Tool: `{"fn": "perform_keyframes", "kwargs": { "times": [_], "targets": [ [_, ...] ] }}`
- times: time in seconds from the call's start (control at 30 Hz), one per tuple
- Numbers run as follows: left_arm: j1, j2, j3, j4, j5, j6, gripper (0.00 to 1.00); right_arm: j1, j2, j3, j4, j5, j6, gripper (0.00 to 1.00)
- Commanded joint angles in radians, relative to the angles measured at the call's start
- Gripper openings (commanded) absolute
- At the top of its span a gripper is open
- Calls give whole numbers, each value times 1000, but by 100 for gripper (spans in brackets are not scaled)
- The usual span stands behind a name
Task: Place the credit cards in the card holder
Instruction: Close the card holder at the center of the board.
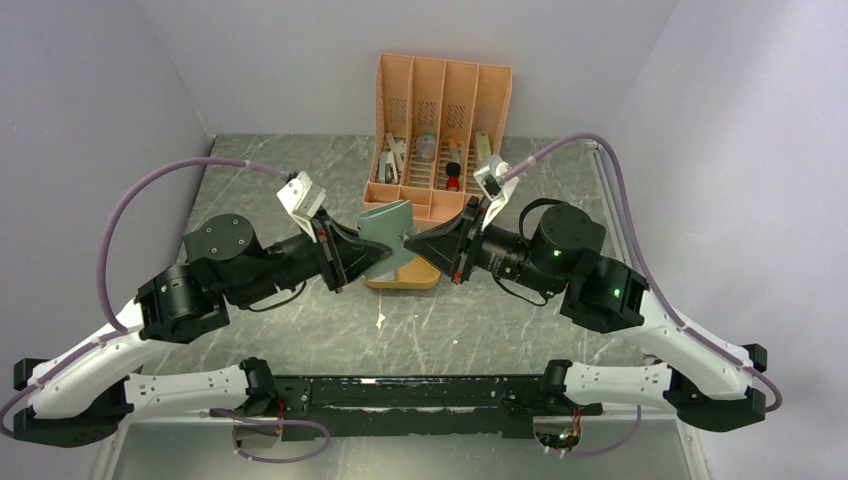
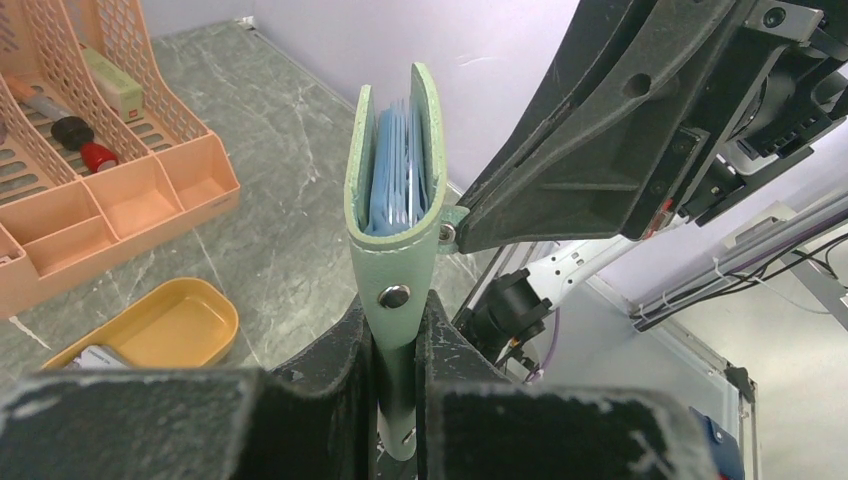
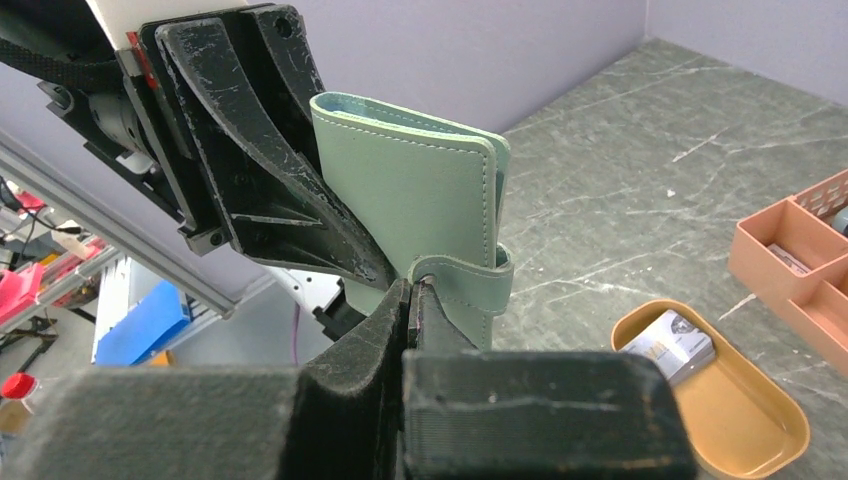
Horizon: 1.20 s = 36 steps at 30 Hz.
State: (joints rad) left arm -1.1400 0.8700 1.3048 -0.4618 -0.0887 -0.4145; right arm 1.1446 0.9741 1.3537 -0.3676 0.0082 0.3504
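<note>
Two black-and-white robot arms reach in from the near edge of a grey marbled table [image 1: 300, 330] and meet above its middle.

On the left, the left gripper [image 2: 396, 330] is clenched on the lower edge of the card holder [image 3: 400, 190], a pale grey-green bifold wallet. It is held off the table, standing upright, folded almost shut. Seen from the left wrist, its folded spine faces the camera, and a stack of pale blue plastic pockets [image 2: 398, 175] shows between the two covers. A metal snap stud [image 2: 393, 295] sits on the wallet just above the left fingers.

On the right, the right gripper [image 3: 412, 295] is clamped tight on the wallet's small closing strap [image 3: 470, 280], which wraps round the free edge. The two grippers nearly touch, with the wallet between them.

Directly below the wallet, near the middle of the table, lies an orange oval tray [image 3: 760, 440]. The credit cards [image 3: 668, 342] lie in a small stack at one end of it, greyish with pale markings. How many there are cannot be told.

Behind the tray, towards the far edge of the table, stands a tall orange slotted organizer [image 1: 440, 100] with small items in its compartments.
</note>
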Motion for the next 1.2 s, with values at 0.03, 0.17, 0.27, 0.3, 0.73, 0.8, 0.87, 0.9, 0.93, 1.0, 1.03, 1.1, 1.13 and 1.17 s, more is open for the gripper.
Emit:
{"fn": "perform_keyframes", "kwargs": {
  "times": [0.03,0.17,0.27,0.3,0.73,0.8,0.87,0.9,0.93,1.0,1.03,1.1,1.13,1.17],
  "targets": [
    [2,3,39,19,26,7,5,4,11,1,1,-10,-2,0],
    [2,4,38,16,32,6,5,3,12,2,1,-9,2,0],
    [2,5,38,17,36,5,5,3,16,6,-2,-8,5,0],
    [2,4,37,18,38,4,5,4,19,8,-4,-9,4,0],
    [2,10,32,18,58,2,5,4,50,31,-28,33,16,0],
    [2,12,35,14,63,2,5,4,53,35,-33,39,16,0],
    [2,14,35,12,68,2,5,4,58,42,-40,47,14,0],
    [2,14,35,11,71,4,5,4,60,46,-44,49,15,0],
    [1,15,36,11,75,5,5,3,63,50,-50,51,15,0],
    [1,17,37,9,79,5,5,3,71,58,-59,55,12,0],
    [2,18,39,9,79,5,5,3,73,59,-60,55,11,0],
    [2,21,38,7,79,6,5,4,79,62,-64,55,10,0],
    [2,22,38,7,89,7,5,4,82,64,-67,56,9,0],
    [1,23,40,6,96,8,5,3,83,65,-69,55,8,0]
  ]
}}
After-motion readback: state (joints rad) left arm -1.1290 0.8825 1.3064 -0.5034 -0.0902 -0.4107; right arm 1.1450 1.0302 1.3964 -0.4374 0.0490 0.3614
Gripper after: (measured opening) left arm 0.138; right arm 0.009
